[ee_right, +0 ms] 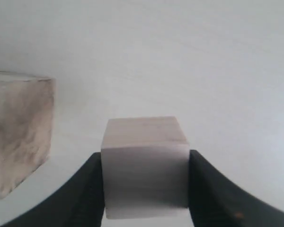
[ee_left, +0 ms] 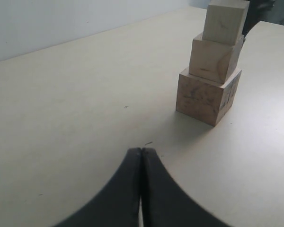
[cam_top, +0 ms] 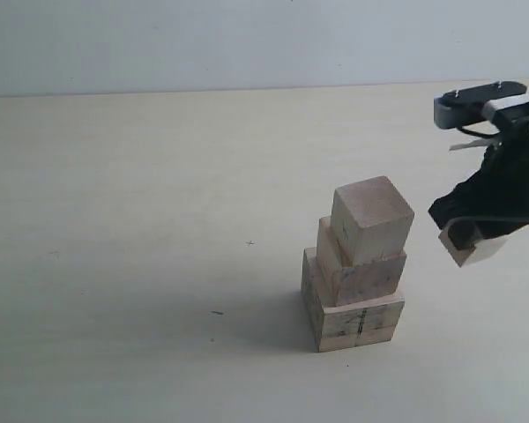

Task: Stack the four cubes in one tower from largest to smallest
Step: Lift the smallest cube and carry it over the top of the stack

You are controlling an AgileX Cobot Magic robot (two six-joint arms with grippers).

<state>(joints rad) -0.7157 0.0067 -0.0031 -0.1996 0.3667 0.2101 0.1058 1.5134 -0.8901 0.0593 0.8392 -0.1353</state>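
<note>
The left jaws are clenched on nothing, well above the pale desk [ee_left: 61, 118]. Beyond stands the stepped stack of three pale wooden cubes [cam_top: 357, 282], its top cube [cam_top: 372, 220] sitting skewed. Further right, the right jaws grasp the smallest pale wooden cube [ee_right: 144, 165]. Best to lift it clear above the stack, centre it, lower it squarely and release gently. No containers appear.

three pale wooden cubes [cam_top: 361, 273] stand stacked, largest at the bottom, on a light worktop [cam_top: 141, 220]. beside them, the right end effector [cam_top: 469, 240] grips a smaller cube [cam_top: 478, 254].
</note>
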